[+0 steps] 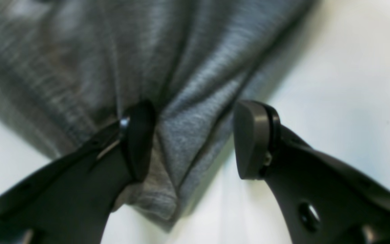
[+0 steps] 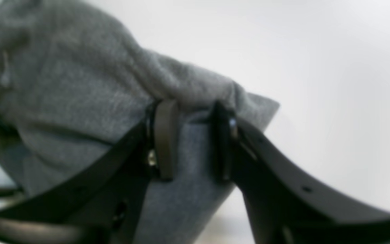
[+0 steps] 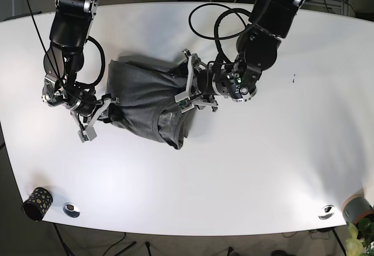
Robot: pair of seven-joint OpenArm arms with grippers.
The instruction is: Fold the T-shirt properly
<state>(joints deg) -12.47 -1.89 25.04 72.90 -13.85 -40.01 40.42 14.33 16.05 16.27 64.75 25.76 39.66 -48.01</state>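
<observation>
A grey T-shirt [image 3: 140,95] lies bunched on the white table [image 3: 263,151], left of centre. My left gripper [image 3: 186,87] is at the shirt's right edge. In the left wrist view it [image 1: 195,135] is open and straddles a fold of the shirt [image 1: 181,67]: one finger [image 1: 141,135] touches the cloth and the other [image 1: 252,135] stands apart over the table. My right gripper [image 3: 108,109] is at the shirt's left edge. In the right wrist view it [image 2: 193,135] is shut on a thick bunch of the shirt [image 2: 63,84].
A black patterned cup [image 3: 37,202] and a small silver disc [image 3: 71,209] sit at the front left corner. Another silver disc [image 3: 326,211] and a grey pot [image 3: 356,208] sit at the front right. Black cables [image 3: 213,19] loop over the table behind the left arm.
</observation>
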